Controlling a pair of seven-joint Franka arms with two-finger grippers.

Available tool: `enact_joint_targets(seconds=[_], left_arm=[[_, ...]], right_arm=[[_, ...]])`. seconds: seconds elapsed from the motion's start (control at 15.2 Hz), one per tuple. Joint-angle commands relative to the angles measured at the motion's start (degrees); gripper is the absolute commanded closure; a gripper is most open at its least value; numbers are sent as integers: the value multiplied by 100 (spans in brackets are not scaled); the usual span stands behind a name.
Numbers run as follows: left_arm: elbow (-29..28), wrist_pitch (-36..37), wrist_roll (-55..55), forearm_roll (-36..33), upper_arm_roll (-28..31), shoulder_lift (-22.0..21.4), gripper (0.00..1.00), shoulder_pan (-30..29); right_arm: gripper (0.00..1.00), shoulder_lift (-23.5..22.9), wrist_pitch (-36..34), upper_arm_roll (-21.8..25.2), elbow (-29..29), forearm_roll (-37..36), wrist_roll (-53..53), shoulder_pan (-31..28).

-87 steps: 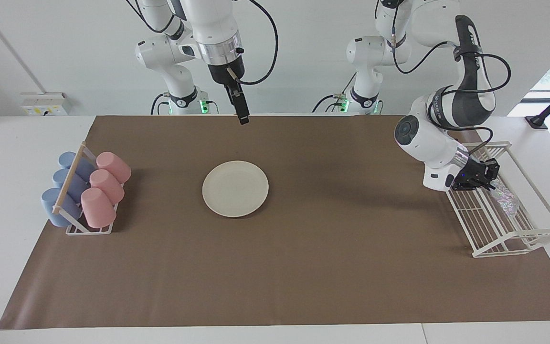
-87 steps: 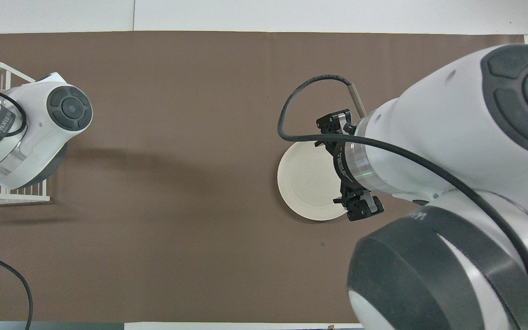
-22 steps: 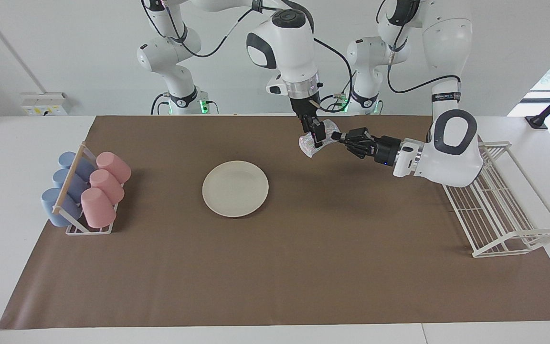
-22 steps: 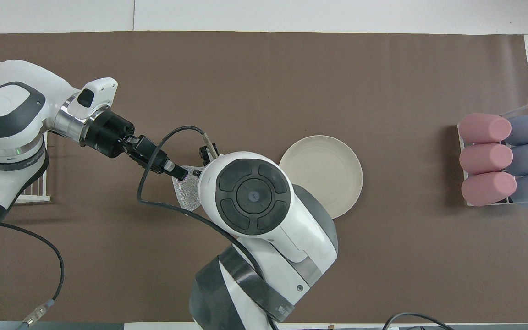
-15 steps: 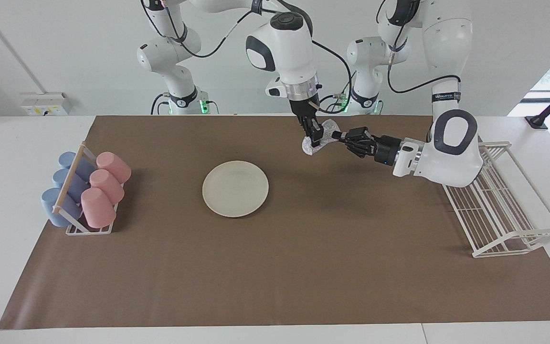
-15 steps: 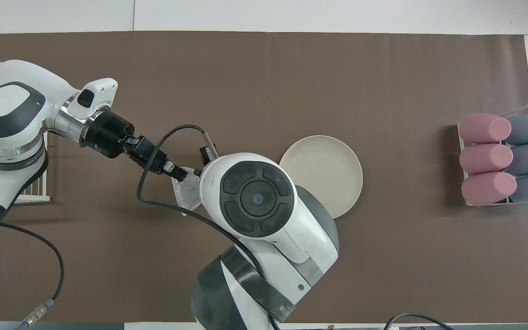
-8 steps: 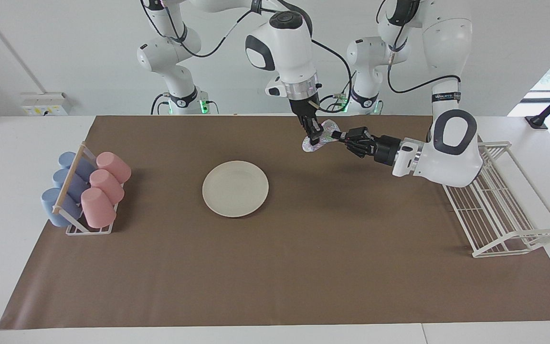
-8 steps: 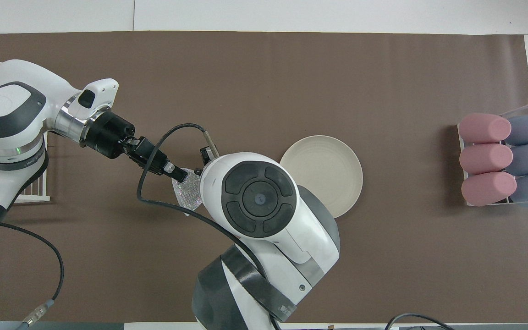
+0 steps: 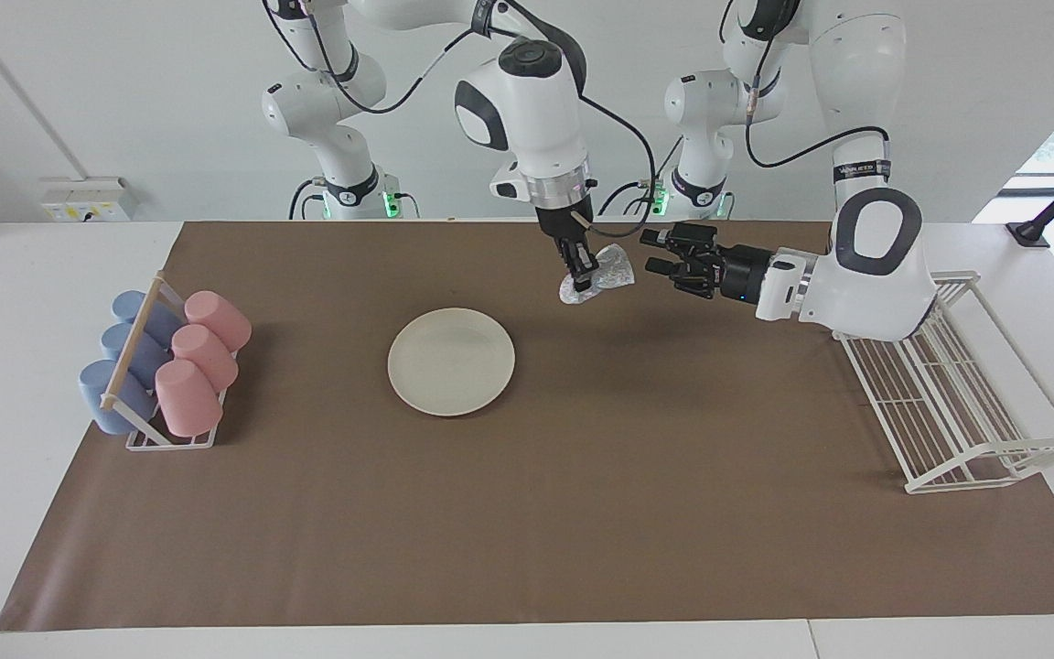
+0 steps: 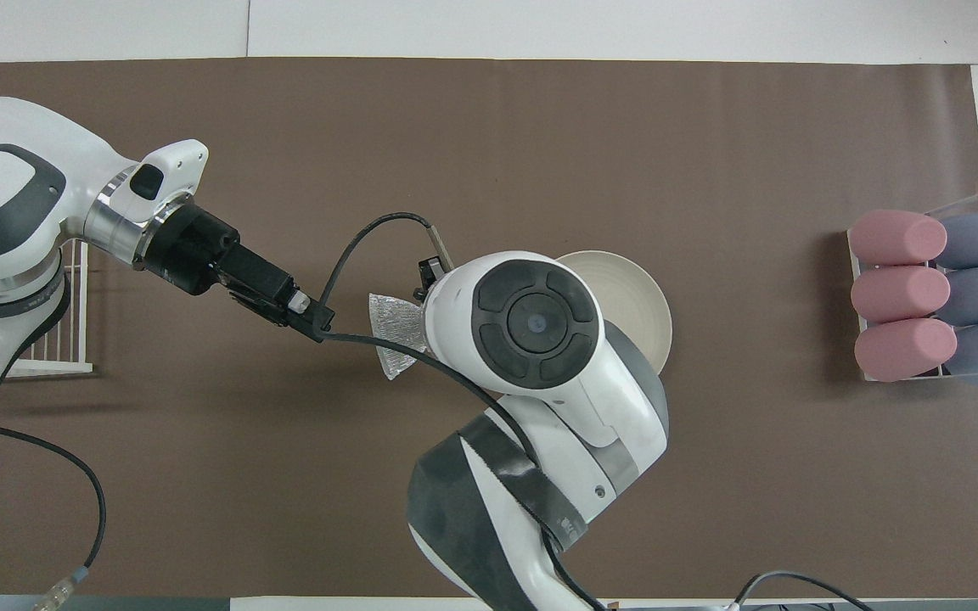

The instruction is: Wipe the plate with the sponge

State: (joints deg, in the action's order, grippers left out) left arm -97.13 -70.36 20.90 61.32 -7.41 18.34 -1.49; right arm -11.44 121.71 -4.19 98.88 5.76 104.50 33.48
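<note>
Right gripper [image 9: 582,274] fingers pinch the floppy silvery speckled sponge [image 9: 604,273] above the brown mat; left gripper [image 9: 658,253] fingers spread wide beside it.

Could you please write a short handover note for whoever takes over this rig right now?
Right gripper: shut on the sponge, up in the air over the brown mat, between the plate and the white wire rack.
Left gripper: open, apart from the sponge, also over the mat.
Plate: flat on the mat, mid-table, bare and untouched.
Done: the sponge is out of the rack and in the right gripper alone.
Left: carry the sponge over the plate, lower it and wipe. The left arm has no evident part in that.
</note>
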Motion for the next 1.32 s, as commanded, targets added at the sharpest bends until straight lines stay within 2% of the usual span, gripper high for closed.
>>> enact_joint_targets(seconds=[0.0,0.13,0.26,0.39,0.59,0.79,1.25], left_arm=[[-51,-161,28,-303,73,-85,0,70],[-43,-284,2,-471,73,-112,0,61],[-25,-442,2,-672,82,-138,0,44],[19,-618,-16,-910,82,-164,0,17],[19,-1031,-182,-1226,91,-296,0,44],[19,-1268,-218,-1666,91,-393,0,17],[229,-1744,-596,-2992,99,-481,0,0]], right_arm=[[100,388,116,-38,850,22,-919,-429],[100,475,325,-38,1307,31,-1465,-701],[100,607,1044,-47,2027,31,-1669,-860],[100,590,1625,-47,2503,31,-1783,-861],[100,283,1716,-56,2557,31,-1784,-834],[100,177,1716,-47,2645,31,-1958,-870],[100,-122,1864,-38,2759,31,-3511,-1510]])
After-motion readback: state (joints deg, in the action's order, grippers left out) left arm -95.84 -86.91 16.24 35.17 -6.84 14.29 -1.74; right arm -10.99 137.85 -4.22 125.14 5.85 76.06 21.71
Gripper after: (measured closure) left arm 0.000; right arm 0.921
